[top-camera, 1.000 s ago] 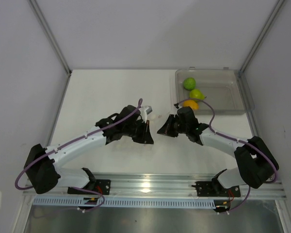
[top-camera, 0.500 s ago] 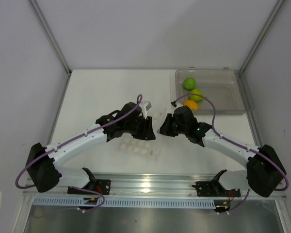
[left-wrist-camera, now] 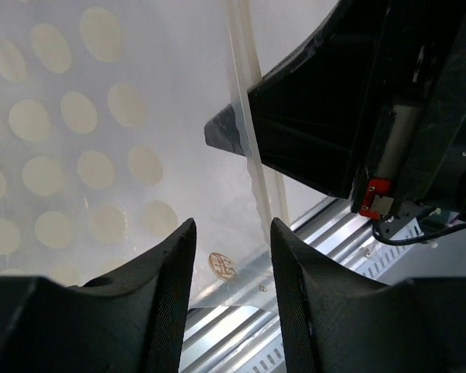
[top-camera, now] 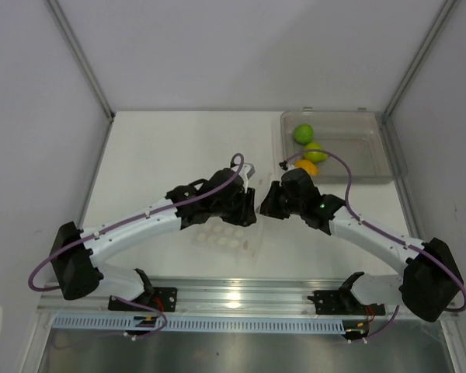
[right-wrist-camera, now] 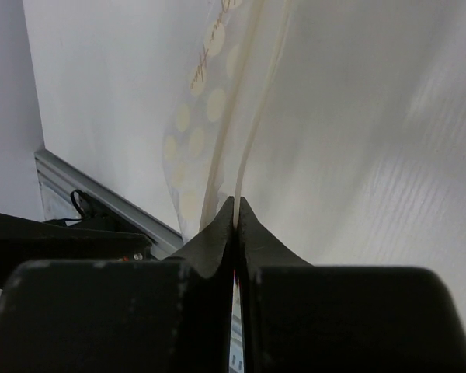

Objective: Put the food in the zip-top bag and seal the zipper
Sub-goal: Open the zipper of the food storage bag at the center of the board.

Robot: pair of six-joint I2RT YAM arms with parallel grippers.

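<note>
Pinching the zipper of the dotted zip-top bag, your right gripper is clamped tight; your left gripper hangs released just above the bag's face.

zip-top bag half beneath left arm

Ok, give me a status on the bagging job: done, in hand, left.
Done: nothing bagged; the two green pieces and the orange piece lie in the clear tray. In hand: the right pincer is shut on the mouth edge of the zip-top bag, at the zipper; the left pincer is open over the bag. Left: open the mouth, load all three pieces, press the zipper shut.
</note>
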